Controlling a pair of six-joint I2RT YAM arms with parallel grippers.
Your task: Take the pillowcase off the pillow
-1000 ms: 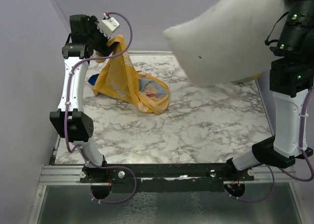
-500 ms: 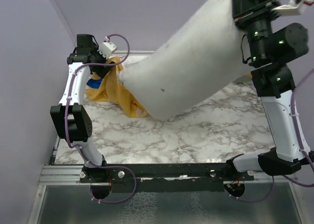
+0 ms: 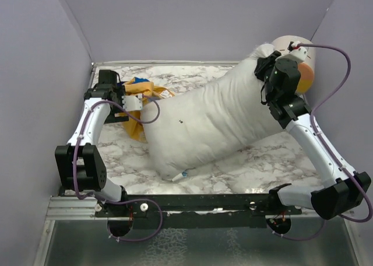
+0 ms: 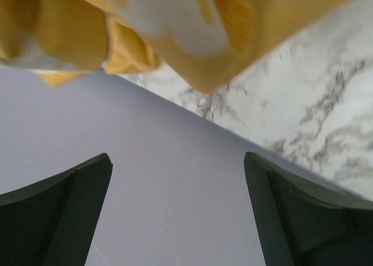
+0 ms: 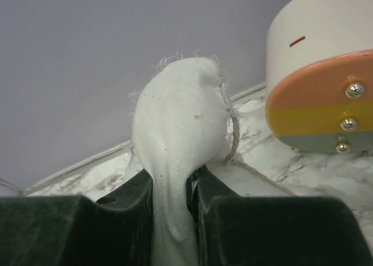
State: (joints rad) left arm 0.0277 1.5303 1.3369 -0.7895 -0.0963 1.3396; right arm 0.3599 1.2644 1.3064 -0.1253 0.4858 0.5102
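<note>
Thin yellow-orange and blue fabric pillowcase (image 3: 145, 91) lay crumpled at far-left corner of the marble counter (image 3: 262, 161), apparently clear of the plump white rectangular pillow (image 3: 210, 123) sprawled across mid-counter. Case judged light, limp, slippery; best pinched at a hem. Left end effector (image 4: 178, 181) gaped wide, empty. Right end effector (image 5: 172, 190) pinched the pillow's far-right corner.

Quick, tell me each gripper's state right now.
Left gripper: open, empty; the pillowcase lies just beyond it.
Right gripper: closed on a corner of the pillow.
</note>
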